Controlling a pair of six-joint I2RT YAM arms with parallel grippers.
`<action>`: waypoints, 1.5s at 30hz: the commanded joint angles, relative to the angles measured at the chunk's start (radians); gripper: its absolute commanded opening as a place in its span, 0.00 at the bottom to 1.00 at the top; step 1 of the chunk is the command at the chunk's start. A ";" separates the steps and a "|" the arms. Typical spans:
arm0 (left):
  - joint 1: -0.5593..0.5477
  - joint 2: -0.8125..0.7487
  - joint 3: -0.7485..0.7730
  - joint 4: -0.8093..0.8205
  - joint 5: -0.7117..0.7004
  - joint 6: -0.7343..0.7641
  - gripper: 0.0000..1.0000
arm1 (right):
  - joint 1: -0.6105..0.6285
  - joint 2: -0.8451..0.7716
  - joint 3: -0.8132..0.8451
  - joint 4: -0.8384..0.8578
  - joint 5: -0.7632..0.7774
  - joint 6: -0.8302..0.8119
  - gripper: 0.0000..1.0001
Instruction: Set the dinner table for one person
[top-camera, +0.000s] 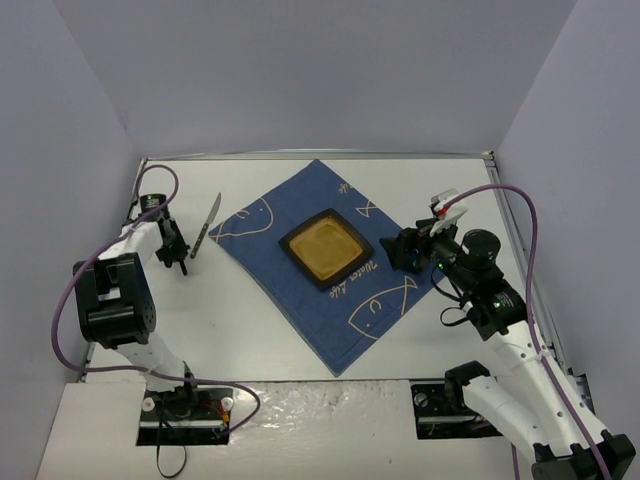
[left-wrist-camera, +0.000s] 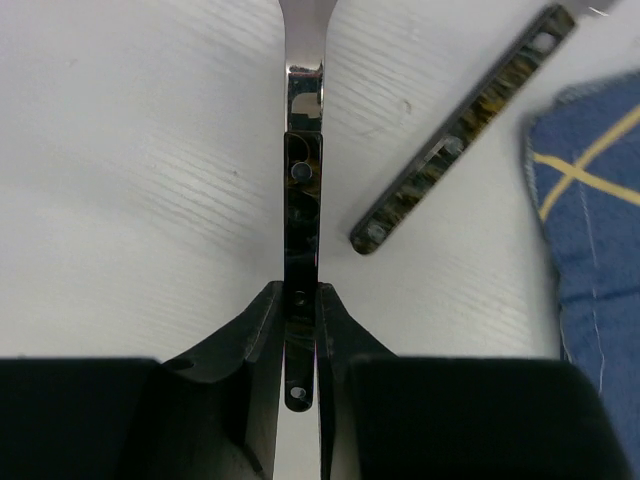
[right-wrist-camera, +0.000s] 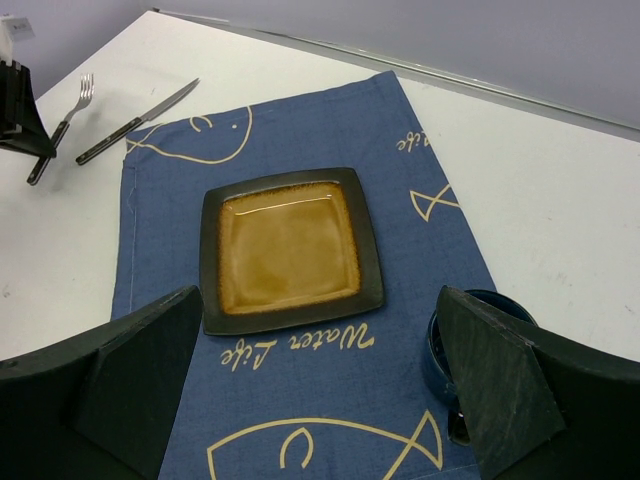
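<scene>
The white worktop (top-camera: 450, 190) spans the top view, with the fish-print cloth (top-camera: 300, 290) at its middle. The left wrist view shows the left fingers (left-wrist-camera: 255, 330) clamped on the fork handle (left-wrist-camera: 302, 220), with the knife (left-wrist-camera: 465, 125) at 2 o'clock. The right fingers (right-wrist-camera: 130, 370) stand wide apart. In the right wrist view the cloth reads "Water Life" at 6 o'clock of the plate (right-wrist-camera: 290, 250).
</scene>
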 joint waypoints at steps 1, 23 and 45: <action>-0.090 -0.130 0.166 -0.005 0.026 0.192 0.00 | 0.003 -0.024 0.001 0.066 0.010 0.005 1.00; -0.430 0.344 0.722 -0.131 0.275 0.717 0.00 | 0.003 -0.057 0.030 -0.005 0.000 0.020 1.00; -0.456 0.450 0.684 -0.068 0.312 0.696 0.00 | 0.003 -0.083 0.034 -0.057 0.033 0.038 1.00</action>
